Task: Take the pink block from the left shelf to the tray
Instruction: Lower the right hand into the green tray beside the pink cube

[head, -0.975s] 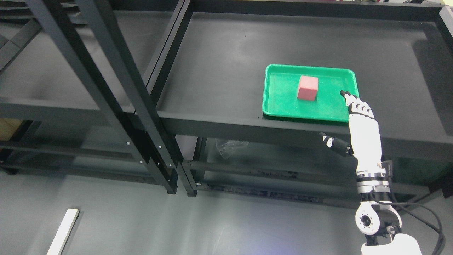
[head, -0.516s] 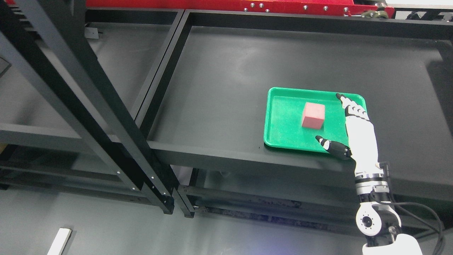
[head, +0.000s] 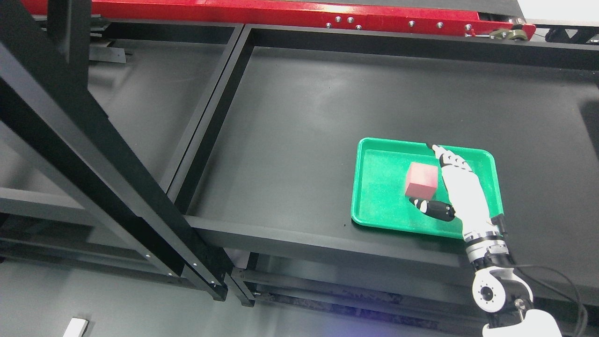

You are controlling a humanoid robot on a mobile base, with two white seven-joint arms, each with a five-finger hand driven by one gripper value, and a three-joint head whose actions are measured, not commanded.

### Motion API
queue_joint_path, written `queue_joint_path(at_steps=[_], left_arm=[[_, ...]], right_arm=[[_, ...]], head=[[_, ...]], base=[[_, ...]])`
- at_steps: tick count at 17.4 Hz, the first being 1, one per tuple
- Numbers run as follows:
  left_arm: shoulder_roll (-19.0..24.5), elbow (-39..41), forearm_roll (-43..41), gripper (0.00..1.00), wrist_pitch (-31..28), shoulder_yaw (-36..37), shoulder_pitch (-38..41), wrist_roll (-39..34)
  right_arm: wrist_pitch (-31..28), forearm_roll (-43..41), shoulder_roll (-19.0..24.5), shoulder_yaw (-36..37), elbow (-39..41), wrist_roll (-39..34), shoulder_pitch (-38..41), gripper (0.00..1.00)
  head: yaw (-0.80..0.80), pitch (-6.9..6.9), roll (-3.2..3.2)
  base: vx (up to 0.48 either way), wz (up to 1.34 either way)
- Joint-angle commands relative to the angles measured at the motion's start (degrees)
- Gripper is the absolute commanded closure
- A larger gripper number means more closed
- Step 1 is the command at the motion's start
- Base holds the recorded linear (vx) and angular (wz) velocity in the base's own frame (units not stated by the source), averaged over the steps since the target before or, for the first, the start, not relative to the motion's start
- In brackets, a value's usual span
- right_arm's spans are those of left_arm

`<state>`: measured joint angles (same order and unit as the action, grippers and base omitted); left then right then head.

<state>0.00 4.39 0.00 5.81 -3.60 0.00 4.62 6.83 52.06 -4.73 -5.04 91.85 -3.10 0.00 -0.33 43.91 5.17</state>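
The right hand's fingers (head: 450,160) are stretched out straight and together, pointing toward the far rim of the green tray (head: 374,159), with their dark tips near that rim; the thumb (head: 431,208) sticks out sideways toward the tray's near edge, so the right hand (head: 461,189) is spread wide and grips nothing. The pink block (head: 421,179) sits on the tray floor, roughly at its middle, in the gap between the thumb and the straight fingers; the fingers run just beside its right face and the thumb lies just in front of its near face, though whether either one touches the block cannot be told. The white palm lies over the right half of the tray, and the wrist and forearm cross the tray's near right corner and the front edge of the black shelf (head: 304,121), coming up from the lower right. The tray rests on the right-hand shelf bay, near its front edge, toward the right side
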Motion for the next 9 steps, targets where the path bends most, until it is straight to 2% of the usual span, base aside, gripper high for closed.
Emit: queue_joint_path(at_steps=[1,9], left_arm=[[1.0,0.0,-0.1,0.00,-0.1,0.0,0.5,0.0],[1.0,0.0,-0.1,0.00,0.0,0.0,0.5,0.0]], right_arm=[[-1.4,0.3,-4.4,-0.8,-2.5,-2.8,-1.3,0.03],[-3.1,2.8,-4.8,-1.2,-4.9,-5.0,-1.8,0.04]], head=[[0.00,0.00,0.00],[0.00,0.00,0.00]], base=[[0.107,0.01],[0.076,0.00]])
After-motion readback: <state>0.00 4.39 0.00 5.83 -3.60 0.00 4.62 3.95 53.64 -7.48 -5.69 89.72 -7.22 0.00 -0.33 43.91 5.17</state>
